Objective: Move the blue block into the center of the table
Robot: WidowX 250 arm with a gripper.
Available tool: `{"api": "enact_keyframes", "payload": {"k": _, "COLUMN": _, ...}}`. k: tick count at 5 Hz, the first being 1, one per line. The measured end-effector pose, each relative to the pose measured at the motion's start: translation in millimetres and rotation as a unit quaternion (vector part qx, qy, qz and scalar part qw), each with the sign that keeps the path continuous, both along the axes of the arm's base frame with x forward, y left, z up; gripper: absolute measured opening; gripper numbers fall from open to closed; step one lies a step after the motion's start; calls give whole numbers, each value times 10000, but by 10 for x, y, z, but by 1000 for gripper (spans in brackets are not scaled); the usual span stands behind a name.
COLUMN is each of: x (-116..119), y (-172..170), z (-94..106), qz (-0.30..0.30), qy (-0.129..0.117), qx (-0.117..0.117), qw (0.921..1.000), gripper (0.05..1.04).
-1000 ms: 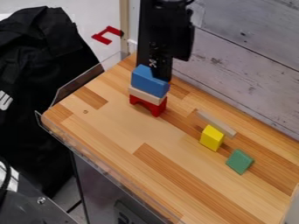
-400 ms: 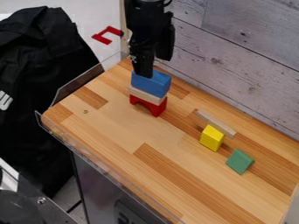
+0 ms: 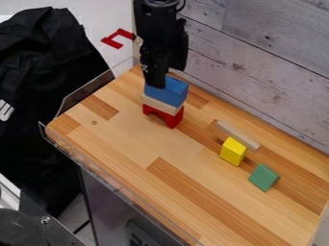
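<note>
"How far along? Read the clock from mid-table."

"Early on, at a guess. Find the blue block (image 3: 175, 92) at 11 o'clock, on top of the pale block (image 3: 155, 103) and the red arch (image 3: 172, 119), well apart from the middle of the table (image 3: 128, 139)."

"And the gripper (image 3: 155, 84)?"

"Also at 11, right at the blue block. Wide open, not clamped on."

"What remains, then?"

"Most likely: secure a grip, lift clear of the stack, carry towards 5 o'clock, set down in the centre, let go. Mind the pale block underneath; could drag along."

"Any containers?"

"None to speak of. See instead a clear guard (image 3: 88, 93) towards 10 o'clock, and out on the wood, the pale plank (image 3: 238, 135) at 2, the yellow block (image 3: 233, 151) at 3, the green block (image 3: 263, 178) at 4."
</note>
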State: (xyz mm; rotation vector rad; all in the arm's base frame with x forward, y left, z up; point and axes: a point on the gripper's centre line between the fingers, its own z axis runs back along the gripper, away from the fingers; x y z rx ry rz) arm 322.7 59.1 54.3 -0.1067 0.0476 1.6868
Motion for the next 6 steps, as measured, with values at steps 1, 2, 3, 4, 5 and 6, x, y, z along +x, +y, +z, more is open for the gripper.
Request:
{"api": "enact_keyframes", "payload": {"k": 1, "x": 25, "y": 17, "z": -64, "qz": 98, "qy": 3, "qx": -83, "qw": 9999, "gripper": 999}}
{"api": "enact_keyframes", "payload": {"k": 2, "x": 37, "y": 13, "z": -124, "qz": 123, "qy": 21, "qx": -108, "qw": 9999, "gripper": 999}}
{"api": "enact_keyframes", "payload": {"k": 3, "x": 37, "y": 18, "z": -186, "qz": 155, "qy": 77, "qx": -139, "qw": 9998, "gripper": 999}}
{"api": "enact_keyframes", "payload": {"k": 4, "x": 46, "y": 47, "z": -210, "qz": 231, "qy": 91, "qx": -176, "qw": 9995, "gripper": 999}}
{"api": "enact_keyframes", "payload": {"k": 5, "x": 54, "y": 81, "z": -214, "qz": 302, "qy": 49, "qx": -182, "qw": 9994, "gripper": 970}}
{"api": "enact_keyframes", "payload": {"k": 6, "x": 68, "y": 90, "z": -252, "qz": 372, "qy": 21, "qx": -246, "qw": 9990, "gripper": 696}}
